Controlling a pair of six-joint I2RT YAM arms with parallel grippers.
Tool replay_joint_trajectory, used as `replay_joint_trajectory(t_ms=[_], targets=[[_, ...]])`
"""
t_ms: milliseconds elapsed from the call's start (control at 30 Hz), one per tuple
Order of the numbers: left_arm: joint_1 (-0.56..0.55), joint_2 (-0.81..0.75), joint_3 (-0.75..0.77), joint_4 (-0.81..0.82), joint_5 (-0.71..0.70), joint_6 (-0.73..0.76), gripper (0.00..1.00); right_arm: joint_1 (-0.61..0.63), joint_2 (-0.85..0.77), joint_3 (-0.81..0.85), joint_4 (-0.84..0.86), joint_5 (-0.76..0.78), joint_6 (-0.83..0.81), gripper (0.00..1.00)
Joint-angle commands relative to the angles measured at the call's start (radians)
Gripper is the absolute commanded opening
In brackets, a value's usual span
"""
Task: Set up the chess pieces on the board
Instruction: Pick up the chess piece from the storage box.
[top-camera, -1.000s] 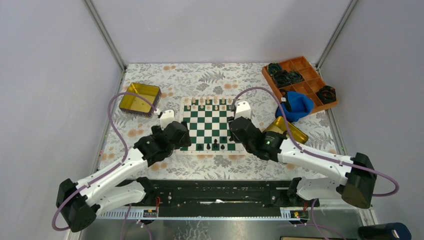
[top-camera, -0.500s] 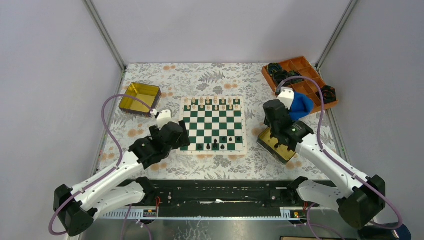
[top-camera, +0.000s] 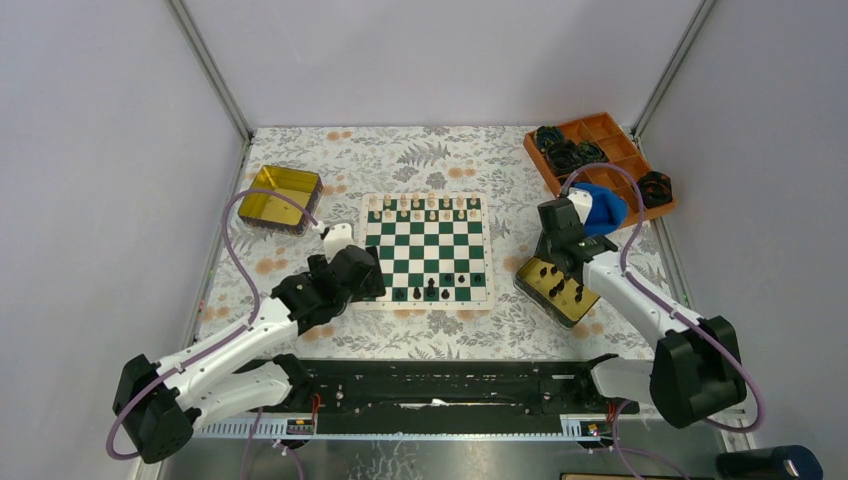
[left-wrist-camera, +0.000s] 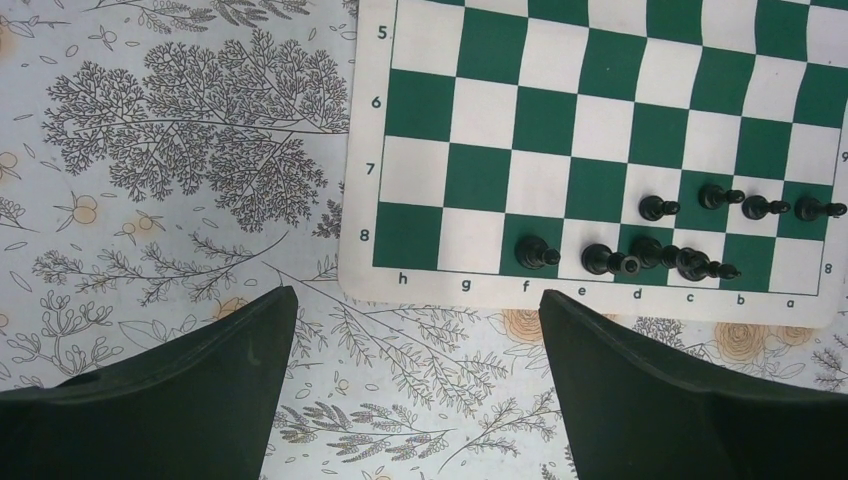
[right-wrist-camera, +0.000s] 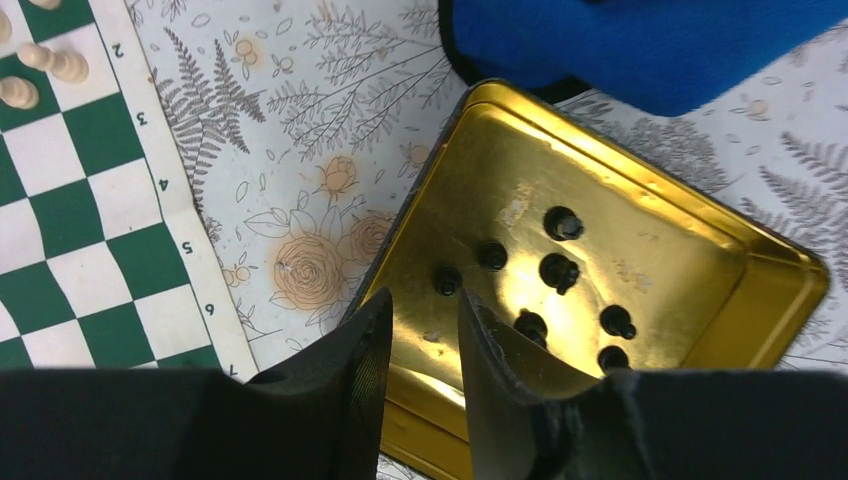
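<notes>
Eight or so black pieces (left-wrist-camera: 650, 250) stand by board's (left-wrist-camera: 483, 113) near edge, bunched toward right corner. Cream pieces (top-camera: 424, 203) line far edge; only top view shows whole row. Seven-odd black ones wait in gold tin (right-wrist-camera: 700, 260) off board's right edge, countable from right wrist and top view. Over tin, right gripper (right-wrist-camera: 422, 305): fingers narrowly apart, empty. Off near-left corner, left gripper (left-wrist-camera: 415, 295): spread wide, empty. Likely past halfway.

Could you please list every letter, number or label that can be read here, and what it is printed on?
"5", "6", "7", "8": left wrist view, down the white border of the board.
"h g f e d c b a": same view, along its bottom border.
"2", "3", "4", "5", "6": right wrist view, the same board's border.
Top view: the markings are too small to read.
</notes>
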Motion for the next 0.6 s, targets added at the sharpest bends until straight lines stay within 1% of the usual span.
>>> replay_joint_trajectory(t_ms=[0,100,233,567], targets=[[0.004,-0.024,-0.002,0.042,-0.004,-0.002,0.99,-0.011,0.067,-0.003,0.082,-0.07,0.022,0.36],[0.003,-0.044,-0.002,0.034,-0.009,-0.006,0.99,-0.02,0.095,-0.017,0.099,-0.067,0.015,0.34],[0.003,-0.049,0.0,0.026,-0.006,-0.007,0.99,-0.044,0.09,-0.063,0.133,-0.083,0.013,0.33],[0.003,-0.009,0.003,0.046,-0.003,0.0,0.99,-0.089,0.07,-0.105,0.148,-0.125,-0.013,0.32]])
